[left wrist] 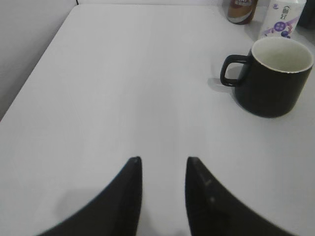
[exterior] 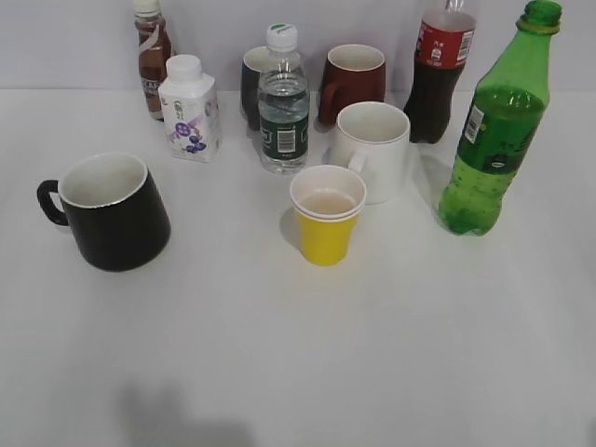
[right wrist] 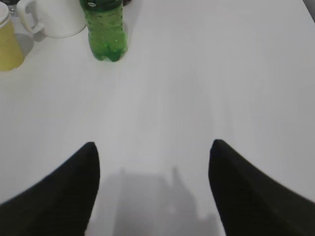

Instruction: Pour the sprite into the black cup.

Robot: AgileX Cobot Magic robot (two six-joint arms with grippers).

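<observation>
The green sprite bottle (exterior: pixel 494 130) stands upright at the right of the white table, cap on; its lower part shows in the right wrist view (right wrist: pixel 105 29). The black cup (exterior: pixel 112 211) with a white inside stands at the left, handle to the left, and appears empty; it also shows in the left wrist view (left wrist: pixel 273 76). My left gripper (left wrist: pixel 163 160) is open and empty, well short and left of the cup. My right gripper (right wrist: pixel 153 145) is wide open and empty, well short of the bottle. Neither gripper shows in the exterior view.
A yellow paper cup (exterior: pixel 327 216) stands mid-table with a white mug (exterior: pixel 372 149) behind it. At the back stand a water bottle (exterior: pixel 283 102), a milk carton (exterior: pixel 190 109), a brown drink bottle (exterior: pixel 153 56), a dark mug, a dark red mug (exterior: pixel 353 82) and a cola bottle (exterior: pixel 440 70).
</observation>
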